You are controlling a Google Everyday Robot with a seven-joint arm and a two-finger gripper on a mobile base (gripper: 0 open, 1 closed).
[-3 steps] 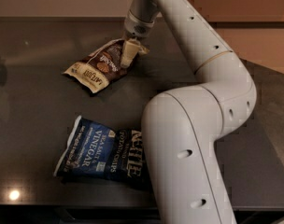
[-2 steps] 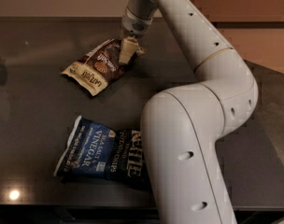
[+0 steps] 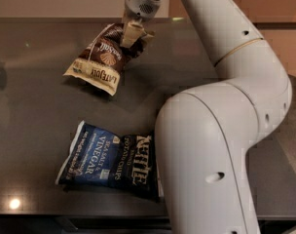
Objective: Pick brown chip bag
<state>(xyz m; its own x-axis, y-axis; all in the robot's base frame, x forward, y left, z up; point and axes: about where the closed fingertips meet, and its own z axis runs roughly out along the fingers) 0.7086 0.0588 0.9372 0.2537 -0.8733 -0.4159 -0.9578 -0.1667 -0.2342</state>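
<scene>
raised since 1 second ago, the claw [image 3: 131, 33] is clenched on the upper-right end of the elongated dark brown crinkly chip bag [image 3: 100, 57], whose long axis slants down-left toward the dark desk [image 3: 36, 121].

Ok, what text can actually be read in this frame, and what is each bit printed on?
"LATE JULY": cream lower end of the brown chip bag, which the end effector, top centre of the view, grips by its upper end.
"KETTLE": the blue chip bag.
"SEA SALT & VINEGAR": same blue bag.
"POTATO CHIPS": same blue bag, small.
Script on the brown bag's dark middle and fine print on both bags: too blurred to read.
</scene>
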